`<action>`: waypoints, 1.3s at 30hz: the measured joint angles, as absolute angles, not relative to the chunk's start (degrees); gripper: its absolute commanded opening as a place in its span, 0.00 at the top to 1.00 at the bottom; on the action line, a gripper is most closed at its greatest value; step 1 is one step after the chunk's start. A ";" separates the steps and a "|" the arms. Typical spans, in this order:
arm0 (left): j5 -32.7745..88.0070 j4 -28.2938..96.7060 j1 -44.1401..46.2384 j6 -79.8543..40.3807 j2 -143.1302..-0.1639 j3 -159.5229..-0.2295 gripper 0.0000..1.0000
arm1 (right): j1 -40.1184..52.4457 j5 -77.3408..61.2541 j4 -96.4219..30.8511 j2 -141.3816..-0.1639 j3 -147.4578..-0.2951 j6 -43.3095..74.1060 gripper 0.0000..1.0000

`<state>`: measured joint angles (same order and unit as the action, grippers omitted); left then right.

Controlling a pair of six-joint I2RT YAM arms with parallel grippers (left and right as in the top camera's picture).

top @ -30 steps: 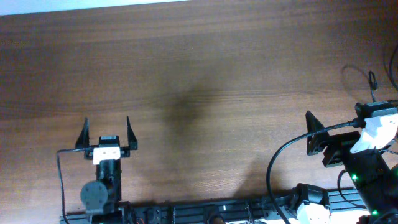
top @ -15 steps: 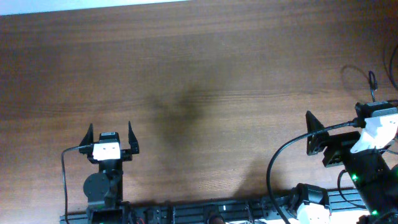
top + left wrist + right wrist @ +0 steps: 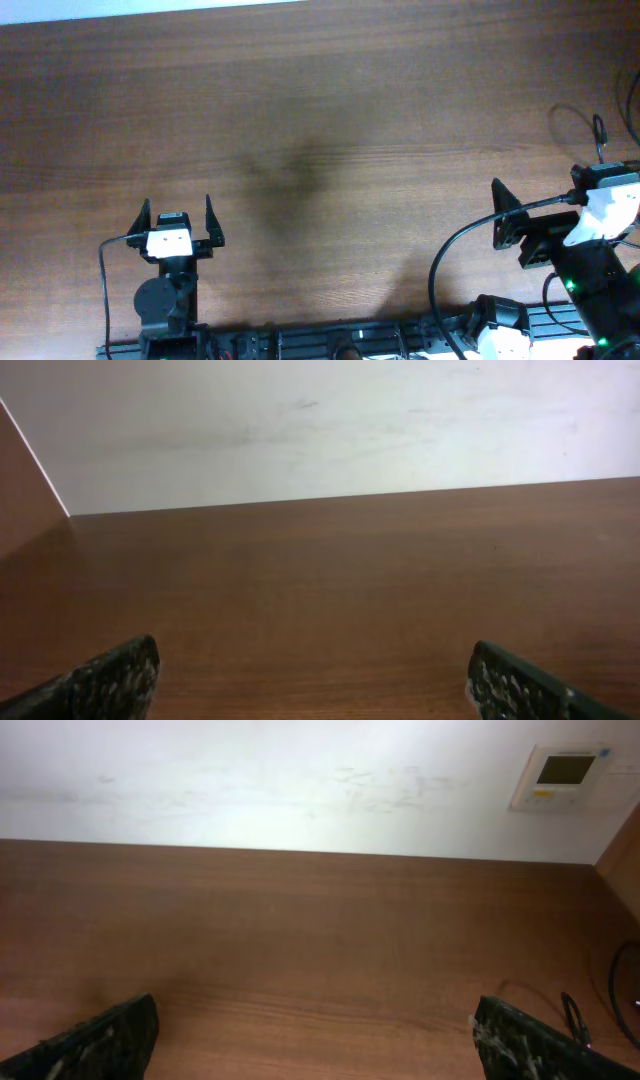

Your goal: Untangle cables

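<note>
A thin black cable (image 3: 578, 113) loops on the wooden table at the far right edge of the overhead view, partly cut off by the frame. A piece of it shows at the lower right of the right wrist view (image 3: 569, 1015). My left gripper (image 3: 177, 208) is open and empty over bare wood at the front left; its wrist view (image 3: 315, 680) shows only table between the fingers. My right gripper (image 3: 540, 200) is open and empty at the front right, just in front of the cable; its wrist view (image 3: 315, 1035) shows bare wood between the fingers.
The brown wooden table (image 3: 320, 120) runs back to a white wall (image 3: 300, 780) with a small wall panel (image 3: 563, 775). A thick black arm cable (image 3: 440, 275) arcs beside the right arm. The arm mounting rail (image 3: 340, 340) lies along the front edge.
My left gripper drew back a little toward the front edge during the first half second, then stayed still. The right arm and the cable have not moved.
</note>
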<state>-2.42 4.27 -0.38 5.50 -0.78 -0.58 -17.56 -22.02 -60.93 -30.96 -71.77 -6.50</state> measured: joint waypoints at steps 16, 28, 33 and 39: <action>-2.42 4.29 -0.38 5.30 -0.78 -0.58 0.01 | -17.56 -22.02 -60.93 -30.96 -71.77 -6.44 0.01; -2.42 4.29 -0.38 5.28 -0.78 -0.58 0.01 | -14.85 -16.73 -57.76 -30.24 -71.05 -6.48 0.01; -2.42 4.29 -0.38 5.28 -0.78 -0.58 0.01 | -10.37 -11.77 -46.11 -24.16 -62.26 -6.46 0.01; -2.42 4.29 -0.38 5.28 -0.78 -0.58 0.01 | -8.95 -9.65 -27.03 -14.74 -42.26 -2.22 0.01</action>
<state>-2.42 4.29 -0.38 5.28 -0.78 -0.58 -8.95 -9.65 -27.03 -14.74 -42.26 -2.22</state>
